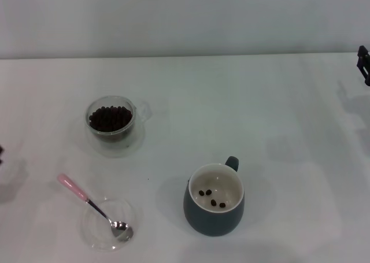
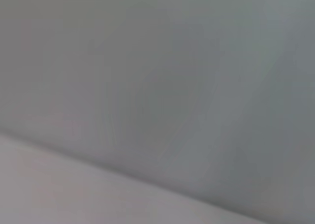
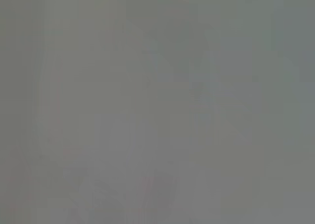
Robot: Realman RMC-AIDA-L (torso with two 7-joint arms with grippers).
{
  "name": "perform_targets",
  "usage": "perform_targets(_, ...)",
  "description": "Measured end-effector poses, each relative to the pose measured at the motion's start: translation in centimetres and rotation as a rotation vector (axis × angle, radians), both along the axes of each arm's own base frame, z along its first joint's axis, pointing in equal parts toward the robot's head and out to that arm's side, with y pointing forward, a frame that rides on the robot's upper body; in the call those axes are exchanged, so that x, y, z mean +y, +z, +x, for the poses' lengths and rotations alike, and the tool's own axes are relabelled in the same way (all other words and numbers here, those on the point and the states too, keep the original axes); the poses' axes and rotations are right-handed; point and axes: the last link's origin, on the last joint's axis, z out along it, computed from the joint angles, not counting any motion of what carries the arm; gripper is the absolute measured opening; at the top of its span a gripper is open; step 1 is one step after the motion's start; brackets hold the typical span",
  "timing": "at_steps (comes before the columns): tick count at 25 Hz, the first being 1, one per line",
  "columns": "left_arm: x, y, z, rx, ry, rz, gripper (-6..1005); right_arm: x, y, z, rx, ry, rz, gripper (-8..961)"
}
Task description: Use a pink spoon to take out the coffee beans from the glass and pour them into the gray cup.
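Note:
The glass (image 1: 111, 124) stands at the left middle of the white table, holding a heap of coffee beans (image 1: 110, 118). Nearer to me, the pink spoon (image 1: 91, 204) lies with its metal bowl in a shallow clear dish (image 1: 92, 231) and its pink handle pointing away to the left. The gray cup (image 1: 214, 208) stands in front of me, handle at the back, with four coffee beans (image 1: 211, 197) on its white bottom. Only a dark part of my right gripper (image 1: 363, 63) shows at the far right edge. A sliver of my left gripper (image 1: 1, 153) shows at the left edge. Both are far from the objects.
The white table (image 1: 260, 113) runs back to a pale wall. The right wrist view shows only a blank grey surface; the left also shows an edge with a paler surface.

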Motion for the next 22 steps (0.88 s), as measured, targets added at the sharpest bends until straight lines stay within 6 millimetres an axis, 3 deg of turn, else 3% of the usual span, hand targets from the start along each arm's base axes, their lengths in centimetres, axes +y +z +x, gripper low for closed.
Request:
perform_targets(7,-0.8,1.2,-0.5,0.209,0.020,0.225,871,0.2,0.2,-0.1,0.006,0.002,0.012,551)
perform_targets(22,-0.9,-0.3,0.0,0.248,0.034,0.232,866,0.5,0.2,-0.6,0.007,0.014,0.017,550)
